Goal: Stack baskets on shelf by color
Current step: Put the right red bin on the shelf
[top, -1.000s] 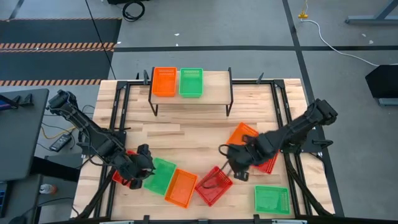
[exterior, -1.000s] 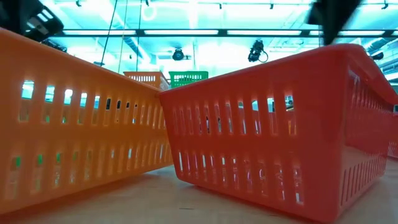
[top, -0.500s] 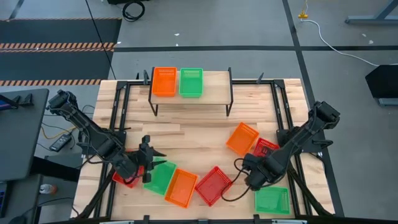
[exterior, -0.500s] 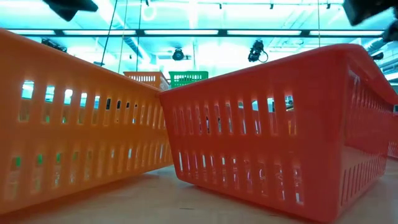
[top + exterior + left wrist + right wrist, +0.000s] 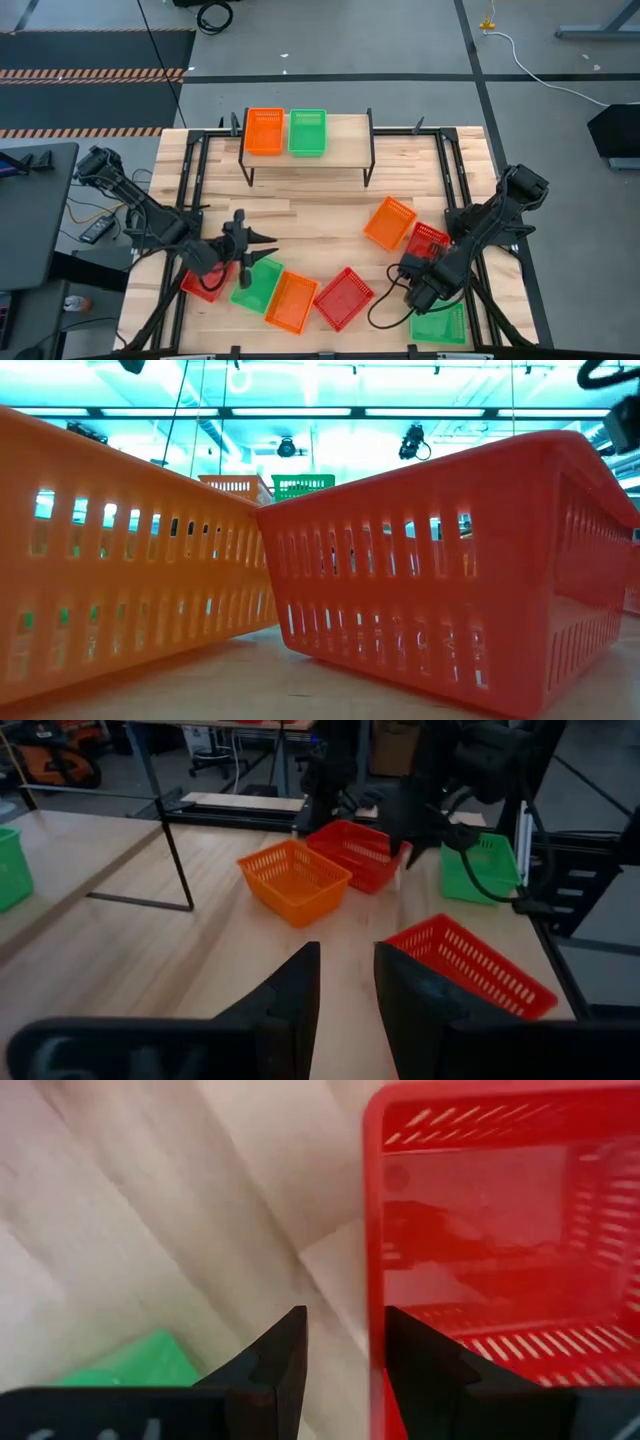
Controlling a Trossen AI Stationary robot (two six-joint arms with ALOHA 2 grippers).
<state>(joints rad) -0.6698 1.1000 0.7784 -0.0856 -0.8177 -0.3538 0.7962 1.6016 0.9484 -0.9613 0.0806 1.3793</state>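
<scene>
The shelf (image 5: pixel 340 140) carries one orange basket (image 5: pixel 265 131) and one green basket (image 5: pixel 307 132) side by side. On the tabletop lie a red basket (image 5: pixel 203 286), a green one (image 5: pixel 256 284), an orange one (image 5: pixel 291 301), a red one (image 5: pixel 343 297), an orange one (image 5: pixel 389 222), a red one (image 5: pixel 427 243) and a green one (image 5: pixel 438 322). My left gripper (image 5: pixel 262 244) is open, above the green basket at the near left, fingers pointing toward the table's right. My right gripper (image 5: pixel 408 273) is open, at the right red basket's edge, its fingers on either side of the rim.
The shelf's right third (image 5: pixel 348 131) is bare plank. Black frame rails (image 5: pixel 455 180) run along both table sides. In the low view an orange basket (image 5: pixel 120 550) and a red basket (image 5: pixel 440 560) stand close to the camera and block most of the table. Bare wood lies mid-table (image 5: pixel 300 215).
My right gripper has drawn away from the near-centre red basket, moving toward the table's right and near edge, to a spot beside the near green basket. My left gripper has risen and shifted slightly toward the right, its fingers now pointing across the table. No basket has moved.
</scene>
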